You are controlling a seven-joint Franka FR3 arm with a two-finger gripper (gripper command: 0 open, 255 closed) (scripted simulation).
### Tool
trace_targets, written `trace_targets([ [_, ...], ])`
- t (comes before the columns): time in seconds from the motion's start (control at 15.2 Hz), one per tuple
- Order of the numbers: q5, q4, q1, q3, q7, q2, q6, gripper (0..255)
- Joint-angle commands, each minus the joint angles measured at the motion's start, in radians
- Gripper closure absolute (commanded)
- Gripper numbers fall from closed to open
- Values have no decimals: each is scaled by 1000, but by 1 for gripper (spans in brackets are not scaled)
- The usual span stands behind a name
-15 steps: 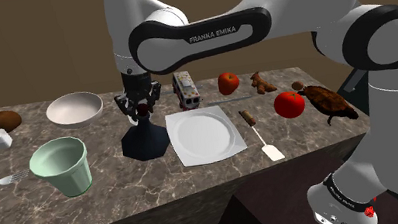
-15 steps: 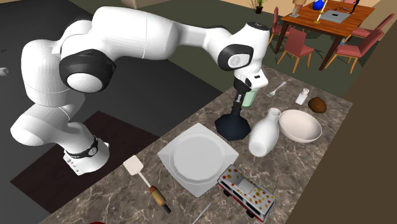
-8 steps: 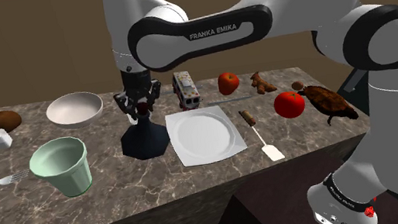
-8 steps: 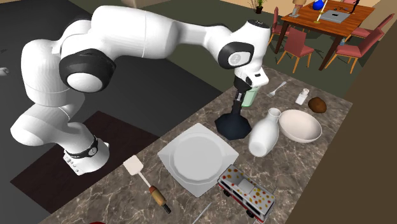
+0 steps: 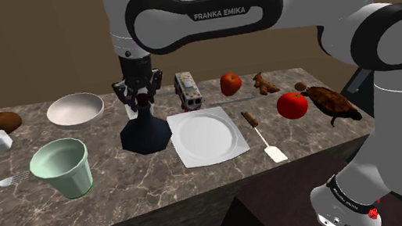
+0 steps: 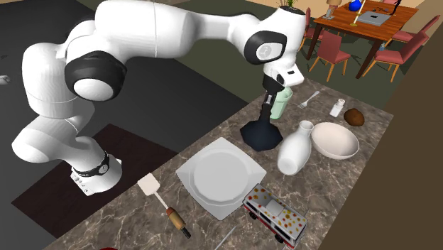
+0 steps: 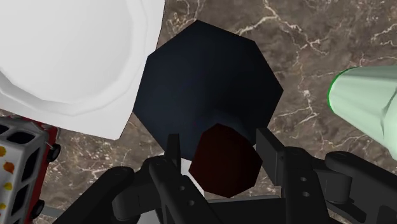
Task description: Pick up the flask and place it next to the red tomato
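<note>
- We see the gripper point(image 5: 140, 100) clamped on the neck of the dark navy flask point(image 5: 145, 136), with its dark red stopper point(image 7: 226, 159) between the fingers point(image 7: 270, 149).
- In the shoulder view the flask stands upright at 9 o'clock of the white plate point(image 5: 204, 135), just beside it.
- The red tomato point(image 5: 291, 105) lies at the plate's 3 o'clock, well apart from the flask.
</note>
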Motion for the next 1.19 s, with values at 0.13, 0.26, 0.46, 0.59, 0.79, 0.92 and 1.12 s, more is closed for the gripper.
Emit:
trace_targets([
  [0.13,3,56,7,2,-6,-2,-56,255],
  [0.26,3,86,12,2,-8,-1,-83,255],
  [0.46,2,135,21,3,-11,4,-127,255],
  [0.59,1,172,27,2,-13,9,-157,255],
  [0.79,-3,233,40,1,-16,21,-205,255],
  [0.92,-6,278,50,0,-19,31,-239,255],
  [1.12,-14,358,69,-3,-23,53,-295,255],
])
